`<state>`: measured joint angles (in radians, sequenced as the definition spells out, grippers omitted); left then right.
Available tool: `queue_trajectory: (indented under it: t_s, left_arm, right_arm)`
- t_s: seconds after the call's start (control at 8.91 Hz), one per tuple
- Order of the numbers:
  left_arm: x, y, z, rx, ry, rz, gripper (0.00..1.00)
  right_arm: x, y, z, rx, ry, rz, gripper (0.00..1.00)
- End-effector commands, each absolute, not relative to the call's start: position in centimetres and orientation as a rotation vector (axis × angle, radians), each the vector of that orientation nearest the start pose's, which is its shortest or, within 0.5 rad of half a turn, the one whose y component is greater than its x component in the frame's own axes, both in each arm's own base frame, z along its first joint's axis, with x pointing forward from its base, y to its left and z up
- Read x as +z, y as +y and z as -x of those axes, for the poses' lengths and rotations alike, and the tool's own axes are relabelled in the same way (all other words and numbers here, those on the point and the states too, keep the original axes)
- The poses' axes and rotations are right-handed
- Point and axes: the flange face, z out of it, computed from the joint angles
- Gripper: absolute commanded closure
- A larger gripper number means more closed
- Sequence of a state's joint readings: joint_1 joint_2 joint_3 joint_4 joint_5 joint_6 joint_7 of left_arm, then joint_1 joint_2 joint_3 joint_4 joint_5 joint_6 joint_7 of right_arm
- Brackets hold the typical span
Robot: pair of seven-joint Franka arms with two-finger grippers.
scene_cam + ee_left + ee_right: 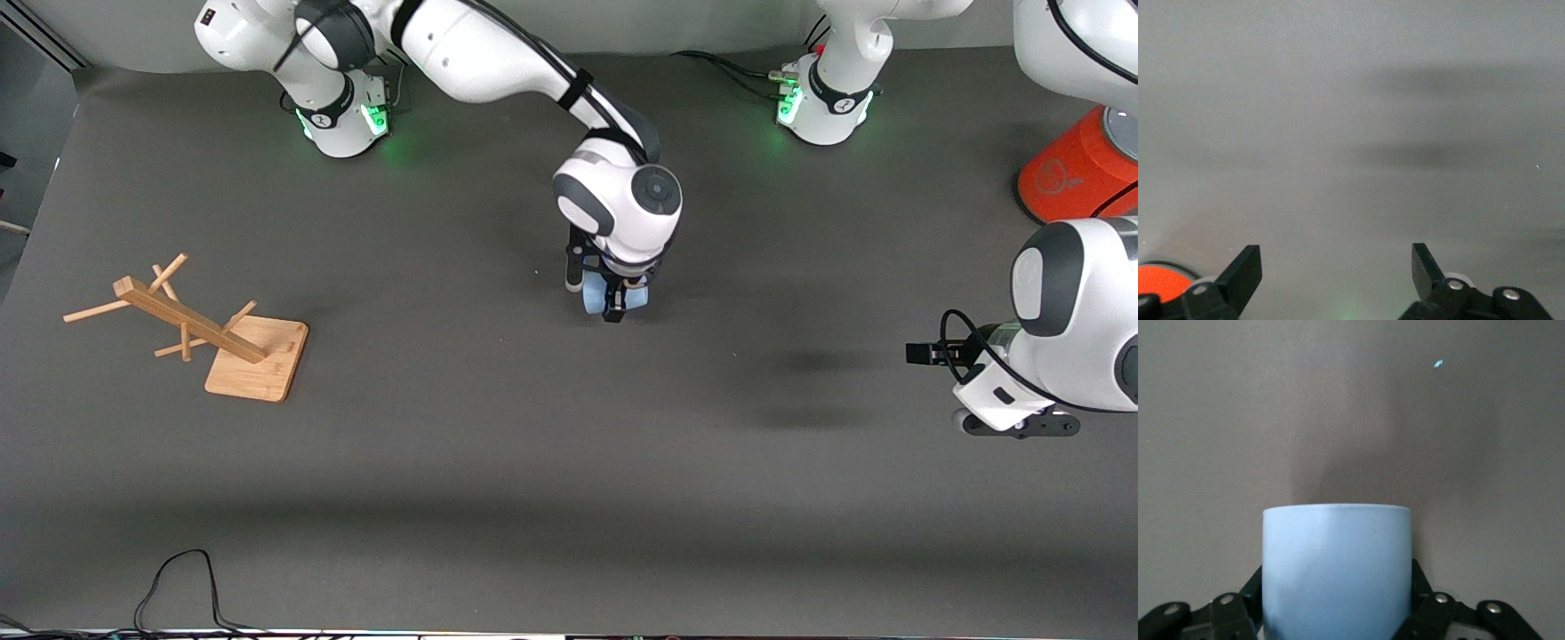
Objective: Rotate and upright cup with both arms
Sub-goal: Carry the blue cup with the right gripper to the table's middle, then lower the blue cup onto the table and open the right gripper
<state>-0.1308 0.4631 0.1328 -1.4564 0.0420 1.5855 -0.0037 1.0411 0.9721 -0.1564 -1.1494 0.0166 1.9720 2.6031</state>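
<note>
Cup [1337,570] is clamped by right claw [613,298] mid-counter [498,462] for rotation; left claw [1337,273] is held wide, waiting at its own end

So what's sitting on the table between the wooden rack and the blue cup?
Nothing: in the front view, only bare grey table lies between the wooden rack and the cup, which the right pincer is shut on.

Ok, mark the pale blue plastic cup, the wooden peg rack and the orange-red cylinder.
Pale blue plastic cup [1337,577]: right wrist view, middle of its side wall.
Wooden peg rack [258,360]: front view, bare part of its flat base board.
Orange-red cylinder [1067,173]: front view, its orange side.
</note>
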Motion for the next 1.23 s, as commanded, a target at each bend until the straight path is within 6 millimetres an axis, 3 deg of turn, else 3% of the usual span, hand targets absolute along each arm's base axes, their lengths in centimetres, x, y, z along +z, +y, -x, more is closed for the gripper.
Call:
queue_trajectory:
  t_s: [0.0,0.11,0.22,0.45,0.67,0.9,1.01,1.12]
  left_arm:
    - [40.0,-1.1,-65.0,0.530,0.023,2.998,0.00]
    - [40.3,-1.2,-65.0,0.526,0.027,2.999,0.00]
    - [40.1,-1.4,-64.9,0.533,0.024,2.999,0.00]
    - [40.3,-2.6,-64.7,0.540,0.041,2.995,0.00]
    - [40.4,-2.9,-64.7,0.534,0.040,3.015,0.00]
    - [41.4,-3.5,-64.6,0.514,0.048,3.022,0.00]
    - [41.9,-6.7,-64.3,0.497,0.105,3.015,0.00]
    - [42.8,-7.2,-64.1,0.482,0.087,3.016,0.00]
  right_arm:
    - [17.9,61.0,-44.8,-0.290,2.423,2.116,0.41]
    - [16.9,61.0,-44.8,-0.294,2.424,2.116,0.38]
    - [16.6,61.0,-44.8,-0.293,2.424,2.111,0.00]
    - [16.5,61.0,-44.8,-0.293,2.422,2.113,0.00]
    - [17.8,60.9,-45.4,-0.286,2.408,2.110,0.00]
    - [22.3,60.7,-46.0,-0.256,2.386,2.116,0.00]
    - [27.7,59.7,-46.3,-0.227,2.396,2.170,0.00]
    - [31.9,58.4,-47.1,-0.156,2.392,2.206,0.00]
